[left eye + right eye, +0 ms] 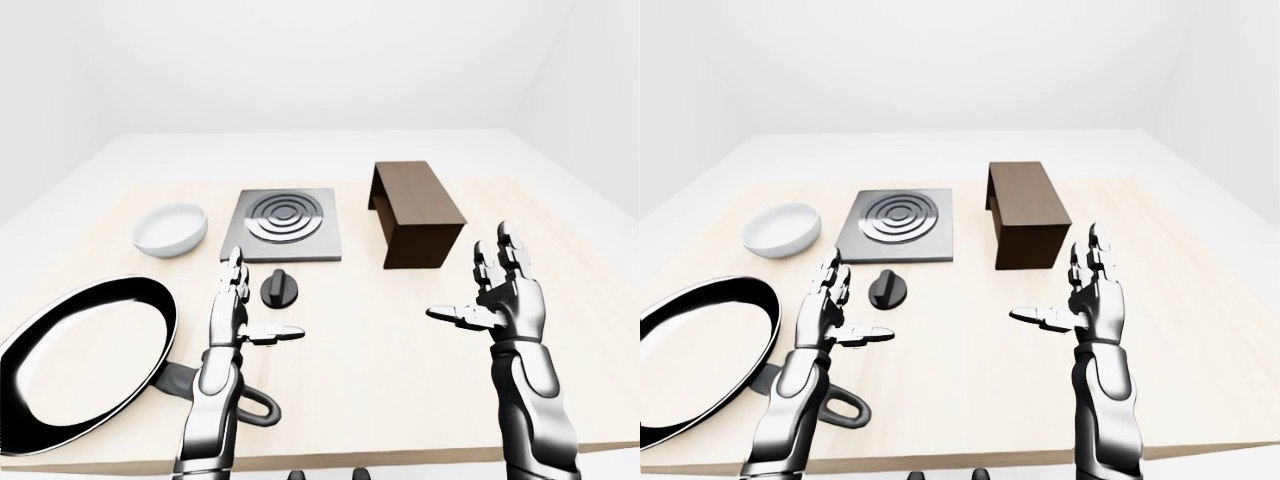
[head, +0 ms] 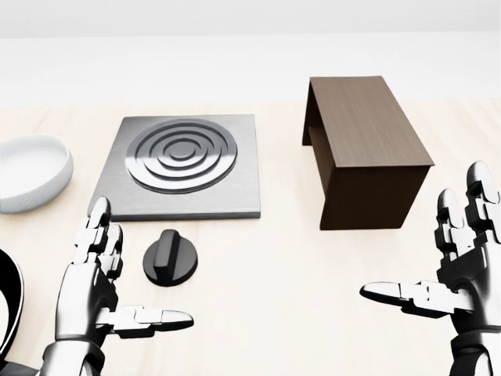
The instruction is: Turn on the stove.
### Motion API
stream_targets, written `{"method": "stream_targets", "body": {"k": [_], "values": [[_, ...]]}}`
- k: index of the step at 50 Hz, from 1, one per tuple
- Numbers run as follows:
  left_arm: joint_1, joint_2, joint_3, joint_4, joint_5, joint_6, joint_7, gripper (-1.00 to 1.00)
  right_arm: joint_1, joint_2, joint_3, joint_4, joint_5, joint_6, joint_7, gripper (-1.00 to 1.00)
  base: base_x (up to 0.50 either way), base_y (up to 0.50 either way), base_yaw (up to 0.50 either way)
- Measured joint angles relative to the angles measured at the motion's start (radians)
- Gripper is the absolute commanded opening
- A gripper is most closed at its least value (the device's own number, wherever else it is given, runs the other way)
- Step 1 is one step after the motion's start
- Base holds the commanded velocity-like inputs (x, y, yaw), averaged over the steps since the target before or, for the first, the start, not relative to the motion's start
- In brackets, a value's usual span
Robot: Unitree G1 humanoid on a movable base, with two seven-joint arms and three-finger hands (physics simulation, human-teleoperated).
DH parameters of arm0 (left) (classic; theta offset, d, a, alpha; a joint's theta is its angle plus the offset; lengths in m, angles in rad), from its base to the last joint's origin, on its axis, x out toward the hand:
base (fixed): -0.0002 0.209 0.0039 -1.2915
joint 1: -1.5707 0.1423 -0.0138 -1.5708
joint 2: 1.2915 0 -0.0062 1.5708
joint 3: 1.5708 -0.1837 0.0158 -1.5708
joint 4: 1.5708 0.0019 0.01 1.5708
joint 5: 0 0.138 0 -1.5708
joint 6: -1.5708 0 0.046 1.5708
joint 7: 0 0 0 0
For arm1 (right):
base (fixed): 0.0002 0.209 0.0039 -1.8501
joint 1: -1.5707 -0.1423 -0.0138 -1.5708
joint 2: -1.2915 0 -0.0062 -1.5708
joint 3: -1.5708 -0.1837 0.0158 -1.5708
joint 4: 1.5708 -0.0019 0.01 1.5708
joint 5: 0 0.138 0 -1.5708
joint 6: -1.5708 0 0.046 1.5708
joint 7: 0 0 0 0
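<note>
A grey stove plate (image 2: pixel 184 164) with ring burners lies on the wooden table (image 2: pixel 266 266). Its black round knob (image 2: pixel 170 258) sits just below the plate's lower edge. My left hand (image 2: pixel 109 290) is open, fingers up and thumb out to the right, just left of and below the knob, not touching it. My right hand (image 2: pixel 446 266) is open and empty at the right, below a brown wooden box (image 2: pixel 364 149).
A white bowl (image 2: pixel 27 172) stands left of the stove. A large black frying pan (image 1: pixel 85 360) lies at the lower left in the left-eye view, its handle by my left forearm. The table's near edge runs along the bottom.
</note>
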Motion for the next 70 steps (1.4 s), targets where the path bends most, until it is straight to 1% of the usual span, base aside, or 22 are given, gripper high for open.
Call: {"method": "stream_targets", "body": {"k": [11, 27, 33, 36, 44, 49, 70], "values": [[0.0, 0.0, 0.0, -0.007, -0.001, 0.005, -0.001, 1.0, 0.0, 0.001, -0.001, 0.0, 0.003, 0.0, 0.002, 1.0, 0.26, 0.0, 0.0], [-0.004, 0.0, -0.003, 0.008, -0.002, 0.004, -0.006, 1.0, 0.004, 0.002, -0.004, -0.006, 0.014, 0.0, 0.004, 1.0, 0.0, 0.0, 0.0], [-0.031, -0.002, -0.005, 0.023, -0.006, 0.022, -0.003, 1.0, 0.006, 0.003, -0.004, -0.011, 0.017, 0.0, 0.004, 1.0, 0.0, 0.0, 0.0], [-0.056, -0.002, -0.006, 0.045, -0.006, 0.024, 0.003, 1.0, 0.007, 0.004, -0.005, -0.013, 0.018, 0.0, 0.005, 1.0, 0.0, 0.0, 0.0], [-0.119, 0.0, -0.005, 0.125, -0.006, 0.008, 0.017, 1.0, 0.01, 0.005, -0.004, -0.014, 0.02, 0.0, 0.006, 1.0, 0.0, 0.0, 0.0], [-0.145, 0.002, -0.004, 0.171, -0.004, -0.01, 0.023, 1.0, 0.01, 0.006, -0.003, -0.011, 0.019, 0.0, 0.007, 1.0, 0.0, 0.0, 0.0], [-0.185, 0.003, -0.008, 0.307, -0.005, -0.056, 0.023, 1.0, 0.009, 0.006, 0.001, 0.005, 0.017, 0.0, 0.007, 1.0, 0.0, 0.0, 0.0]]}}
